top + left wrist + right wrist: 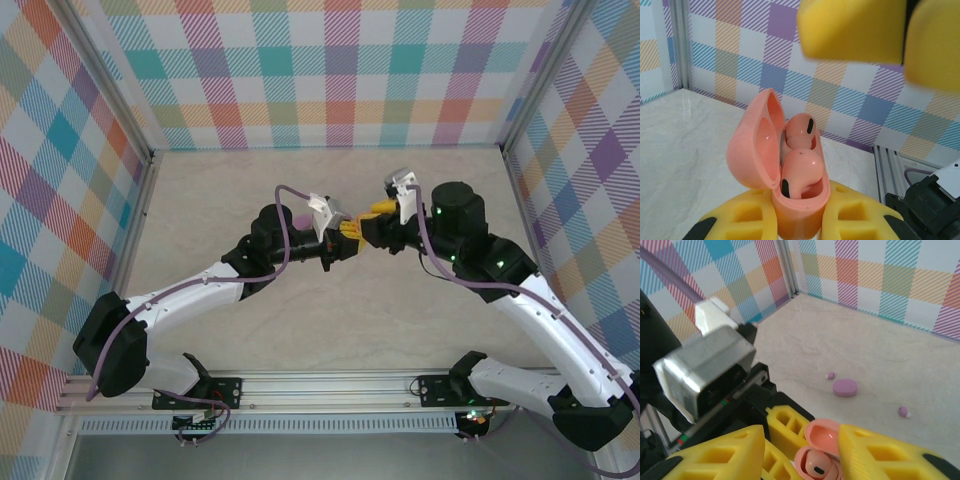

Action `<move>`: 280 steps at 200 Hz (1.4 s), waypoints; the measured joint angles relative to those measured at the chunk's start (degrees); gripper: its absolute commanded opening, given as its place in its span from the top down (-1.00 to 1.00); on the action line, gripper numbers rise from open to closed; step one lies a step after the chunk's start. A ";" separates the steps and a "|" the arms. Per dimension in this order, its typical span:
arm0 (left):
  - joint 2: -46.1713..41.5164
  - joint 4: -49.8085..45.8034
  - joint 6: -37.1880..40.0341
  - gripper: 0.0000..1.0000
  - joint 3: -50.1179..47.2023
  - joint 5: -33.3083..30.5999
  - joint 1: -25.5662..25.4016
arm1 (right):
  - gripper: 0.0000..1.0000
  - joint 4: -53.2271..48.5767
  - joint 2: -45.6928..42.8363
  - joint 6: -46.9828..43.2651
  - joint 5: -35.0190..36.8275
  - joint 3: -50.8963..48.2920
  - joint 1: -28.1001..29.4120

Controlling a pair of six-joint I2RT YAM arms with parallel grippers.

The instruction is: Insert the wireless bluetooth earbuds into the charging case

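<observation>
Left tool (799, 222) is clamped on the open salmon case (752, 150) with both salmon earbuds (801, 167) sitting inside, right tool (801, 436) parted just above them.

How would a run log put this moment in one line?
left tool: shut on open salmon case | salmon buds: both inside | right tool: open, at case | purple case, two purple buds: on table

Arms (190, 292) are white shells with chunky black joints, purple cables (283, 225) looping along them, green lights (437, 211) on the right one. Pincer fingers (747, 217) are yellow with square cut-outs, grey camera box (705, 367) behind.
</observation>
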 measured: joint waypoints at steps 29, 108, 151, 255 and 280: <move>0.00 0.00 0.00 1.00 0.00 0.00 0.00 | 0.35 -2.25 1.27 1.88 0.02 3.89 -0.02; -2.40 -3.21 2.16 1.00 -0.04 0.85 0.00 | 0.38 -14.29 11.78 10.47 -3.06 12.98 -13.86; -4.42 -6.19 4.17 1.00 -0.04 1.77 0.00 | 0.44 -14.36 15.30 16.13 -16.13 10.56 -18.38; -4.48 -8.20 4.92 1.00 -0.02 1.68 0.00 | 0.55 -10.34 15.61 20.00 -31.04 5.77 -18.60; -4.50 -8.17 4.70 1.00 -0.17 1.49 -0.11 | 0.56 -8.92 15.02 20.59 -32.79 4.59 -18.97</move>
